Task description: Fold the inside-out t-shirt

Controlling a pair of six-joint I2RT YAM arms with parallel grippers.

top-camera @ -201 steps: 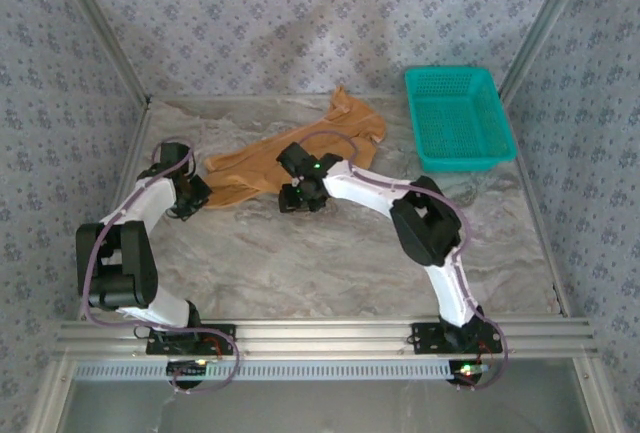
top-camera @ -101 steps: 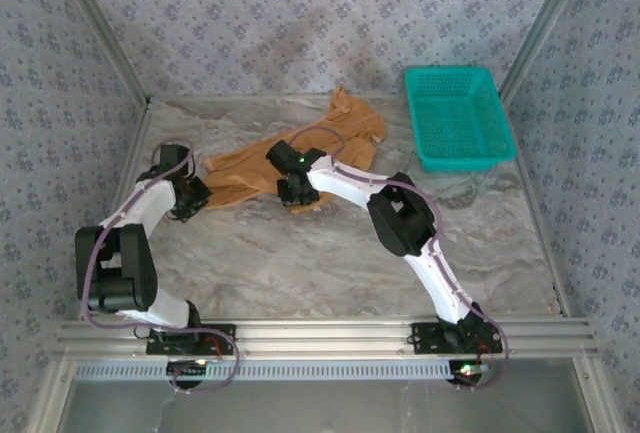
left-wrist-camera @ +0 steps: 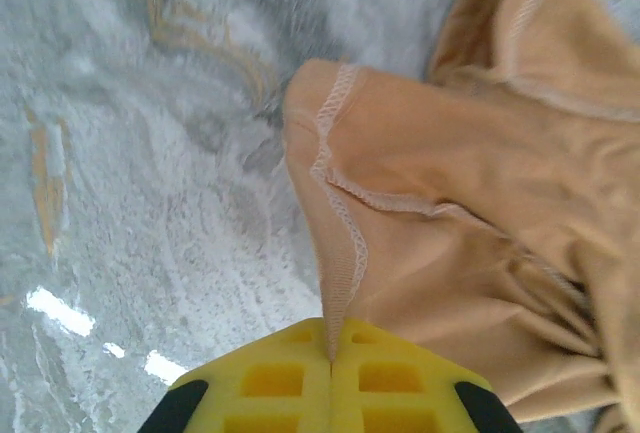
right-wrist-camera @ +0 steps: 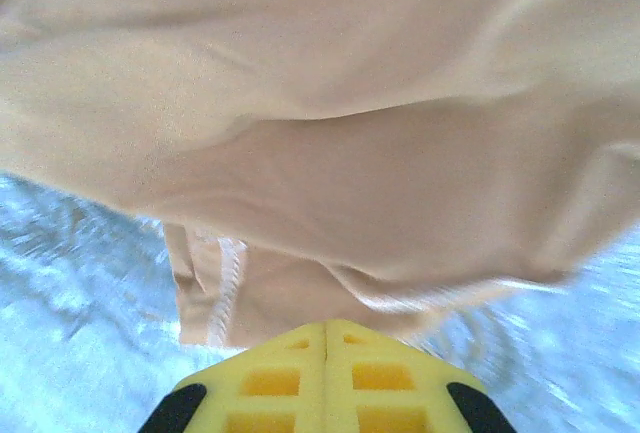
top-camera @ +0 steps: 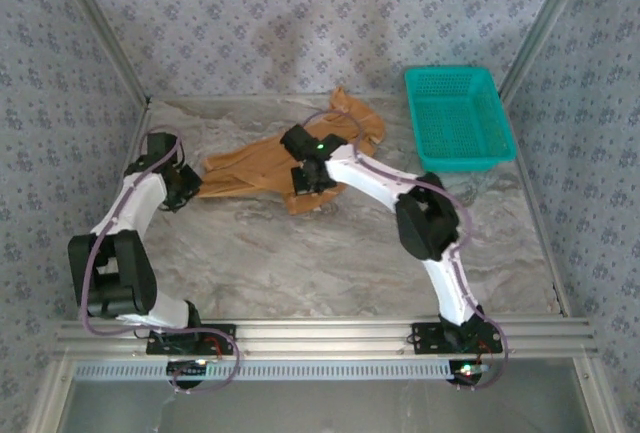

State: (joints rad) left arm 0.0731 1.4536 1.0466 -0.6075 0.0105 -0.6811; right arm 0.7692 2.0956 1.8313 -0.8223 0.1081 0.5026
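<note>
The inside-out t-shirt [top-camera: 255, 163] is a tan cloth lying stretched and rumpled across the back of the marble table. My left gripper [top-camera: 190, 185] is at its left end. In the left wrist view its yellow jaws [left-wrist-camera: 331, 329] are shut on a stitched hem of the t-shirt [left-wrist-camera: 480, 183], which rises from between the tips. My right gripper [top-camera: 305, 185] sits over the shirt's middle front edge. In the right wrist view its jaws [right-wrist-camera: 326, 327] are shut, with the t-shirt [right-wrist-camera: 350, 103] running down to their tips and a seamed flap [right-wrist-camera: 210, 293] hanging beside them.
A teal mesh basket [top-camera: 462, 161] stands at the back right, apart from the shirt. Bare marble table [top-camera: 300, 263] stretches between the shirt and the arm bases. Patterned walls and metal posts close in the sides and back.
The right gripper has shut on the shirt's front edge and shifted slightly right, back and up. The left gripper has moved left and back, still holding the hem.
</note>
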